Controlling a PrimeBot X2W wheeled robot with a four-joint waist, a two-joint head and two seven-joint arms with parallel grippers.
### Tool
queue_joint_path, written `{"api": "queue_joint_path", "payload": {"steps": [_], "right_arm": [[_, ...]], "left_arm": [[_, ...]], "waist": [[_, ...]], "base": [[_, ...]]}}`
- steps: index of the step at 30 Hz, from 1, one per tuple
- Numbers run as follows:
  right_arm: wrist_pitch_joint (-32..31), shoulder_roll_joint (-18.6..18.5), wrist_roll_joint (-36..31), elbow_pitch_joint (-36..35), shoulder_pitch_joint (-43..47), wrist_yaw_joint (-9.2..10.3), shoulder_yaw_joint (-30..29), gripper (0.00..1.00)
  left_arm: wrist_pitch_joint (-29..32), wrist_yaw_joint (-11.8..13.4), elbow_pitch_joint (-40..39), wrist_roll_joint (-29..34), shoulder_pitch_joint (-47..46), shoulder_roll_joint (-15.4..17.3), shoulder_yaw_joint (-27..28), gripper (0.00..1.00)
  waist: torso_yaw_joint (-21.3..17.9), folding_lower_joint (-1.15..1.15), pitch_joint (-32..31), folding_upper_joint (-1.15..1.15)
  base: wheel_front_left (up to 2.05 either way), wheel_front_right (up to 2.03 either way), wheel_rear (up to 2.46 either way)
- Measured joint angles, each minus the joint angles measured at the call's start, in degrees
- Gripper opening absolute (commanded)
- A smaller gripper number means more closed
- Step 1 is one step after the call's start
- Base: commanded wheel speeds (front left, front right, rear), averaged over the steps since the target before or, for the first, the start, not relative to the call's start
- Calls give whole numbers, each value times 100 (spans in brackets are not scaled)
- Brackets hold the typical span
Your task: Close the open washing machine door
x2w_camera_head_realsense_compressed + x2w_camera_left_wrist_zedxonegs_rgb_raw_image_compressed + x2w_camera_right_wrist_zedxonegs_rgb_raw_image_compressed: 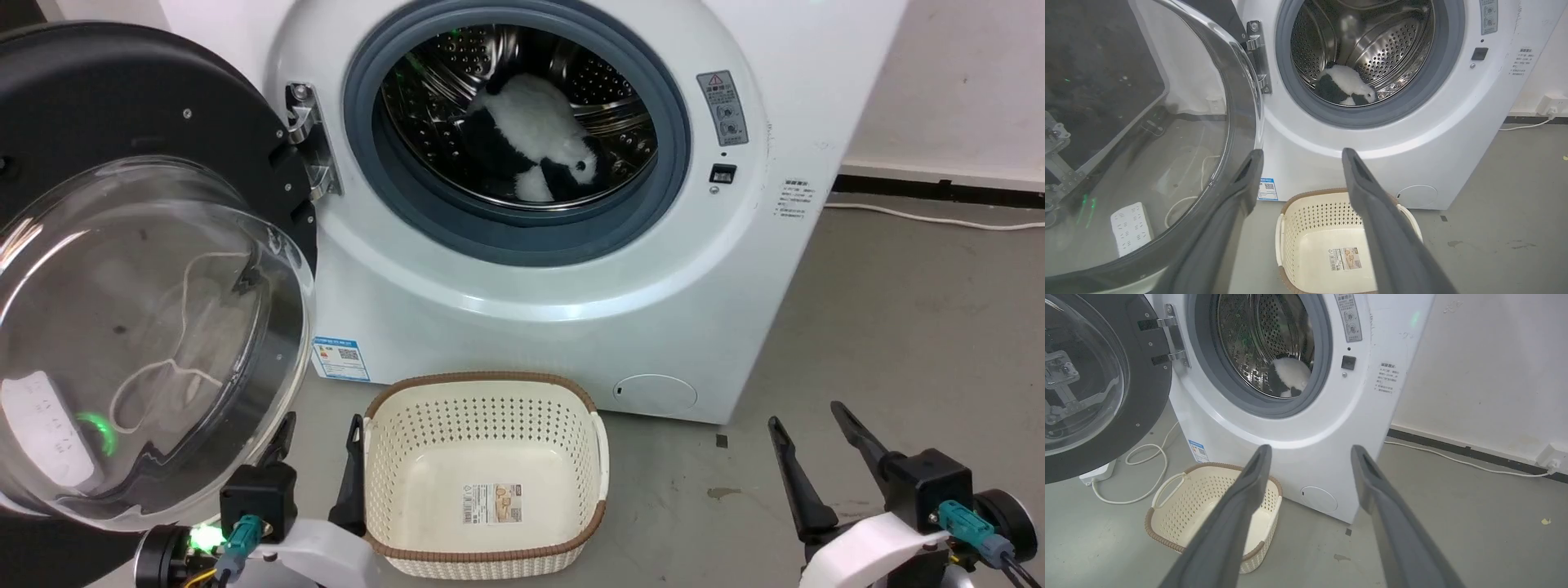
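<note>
Soft, even light — faint shadows; glare and a green glint on the washing machine door (147, 278); wrist views bow at edges.

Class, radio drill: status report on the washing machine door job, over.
Left gripper open, empty, low by washing machine door. Right gripper open, empty. Door stands wide open. Basket on floor below drum; plush toy inside drum.

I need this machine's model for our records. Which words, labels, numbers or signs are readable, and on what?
No wording is legible.
The grey sticker, high on the front of the washing machine: red warning triangle; rest too small.
The print block further right: too small.
The blue sticker low on its front: QR code, text blurred.
The label inside the basket: barcode, print unreadable.
</note>
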State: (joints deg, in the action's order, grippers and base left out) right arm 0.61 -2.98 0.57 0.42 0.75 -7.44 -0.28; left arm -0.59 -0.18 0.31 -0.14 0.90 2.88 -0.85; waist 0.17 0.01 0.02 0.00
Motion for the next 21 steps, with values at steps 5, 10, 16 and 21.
{"api": "queue_joint_path", "payload": {"steps": [5,10,16,21], "right_arm": [[53,0,1,0,8,0,-27,100],[141,0,34,-2,27,0,-36,100],[212,0,51,1,75,0,-14,100],[269,0,62,8,107,0,25,100]], "left_arm": [[-56,1,1,4,0,5,-41,100],[-143,7,4,5,-1,24,-130,100],[-207,9,10,5,-1,64,-215,100],[-268,25,12,5,-1,127,-266,100]], "waist": [[45,0,-7,0],[185,0,-31,0],[378,0,-55,0],[591,0,-81,0]], "base": [[0,0,0],[0,0,0],[0,0,0],[0,0,0]]}}
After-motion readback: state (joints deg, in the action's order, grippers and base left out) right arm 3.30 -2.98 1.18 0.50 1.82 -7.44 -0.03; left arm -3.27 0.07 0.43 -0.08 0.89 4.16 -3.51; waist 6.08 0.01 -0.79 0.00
